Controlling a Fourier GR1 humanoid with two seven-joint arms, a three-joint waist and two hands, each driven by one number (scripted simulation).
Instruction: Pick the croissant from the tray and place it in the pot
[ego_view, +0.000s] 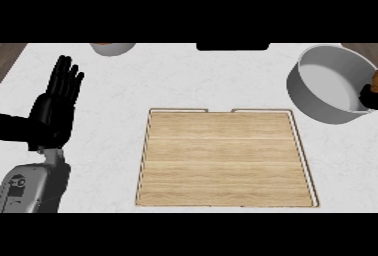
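Observation:
The wooden tray (226, 159) lies in the middle of the counter with nothing on it. A grey pot (330, 85) stands at the upper right, its inside bare. Only a small black part of my right hand (368, 97) shows at the right edge, against the pot's near rim. A brown sliver of the croissant (375, 79) sits in it just above; the rest of both is cut off by the picture's edge. At the left, my left hand (56, 104) rests open with its fingers up, far from the tray and the pot.
A small bowl (112, 48) with something brown inside is at the counter's back edge, upper left. A dark object (232, 46) sits at the back centre. The white counter (111, 90) runs around the tray.

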